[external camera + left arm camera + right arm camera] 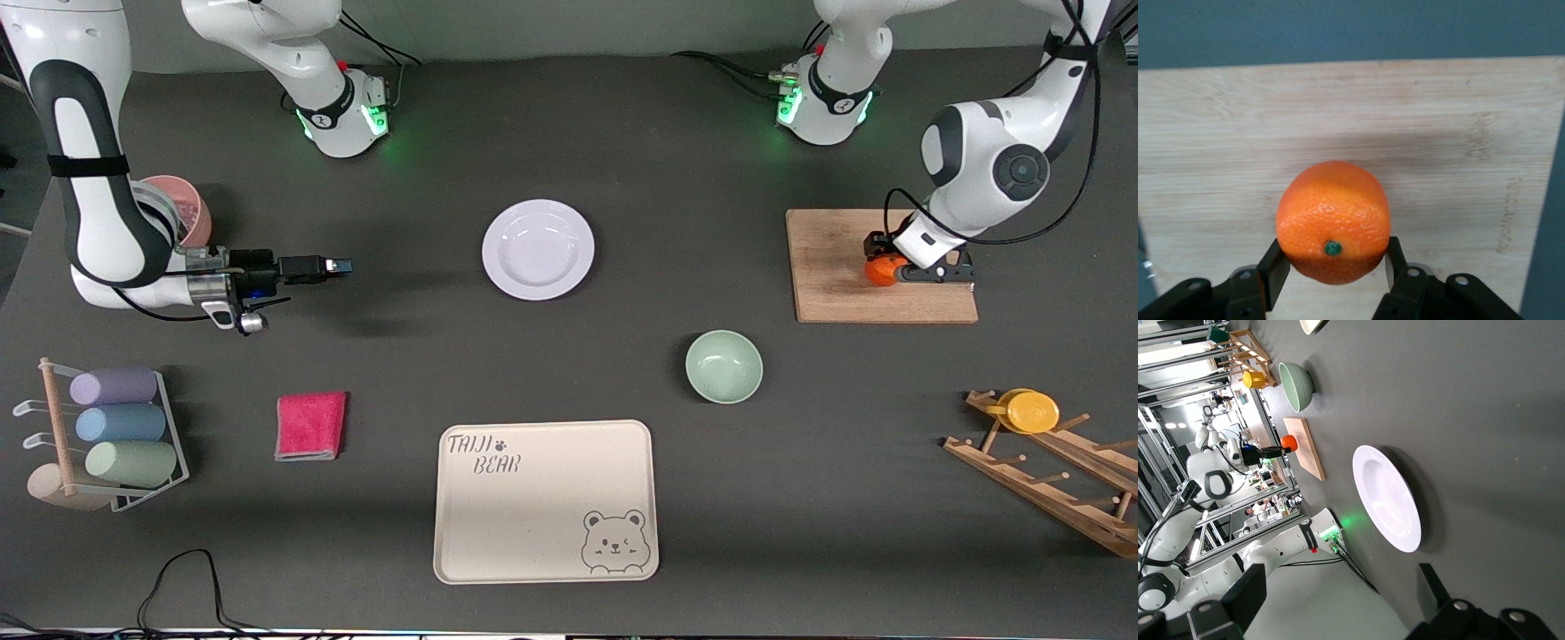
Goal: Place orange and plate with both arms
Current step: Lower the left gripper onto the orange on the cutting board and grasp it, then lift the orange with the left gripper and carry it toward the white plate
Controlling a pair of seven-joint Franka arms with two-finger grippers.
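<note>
Fruit first: the small round bright-orange orange (1333, 223) sits between the two black fingers of the left pincer (1331, 267), which grasp it at both sides. It is low over the pale wooden cutting board (836, 267) at the left arm's end of the dark surface (622, 133); I cannot tell if it touches the wood or is just lifted. The round shallow white plate (538, 249) lies flat on the surface near the middle, well apart from the board, and nothing is on it. The right pincer (336, 265) hangs level over the surface toward the right arm's end, pointing at the plate but not touching it; its fingers seem parted and hold nothing. Nearer to the front camera are a pale green bowl (724, 365) and a beige rectangular bear tray (546, 500).

I judge the task is at its beginning: the orange is gripped, but it is not yet carried anywhere, and the plate is untouched. Moving both things is left.
</note>
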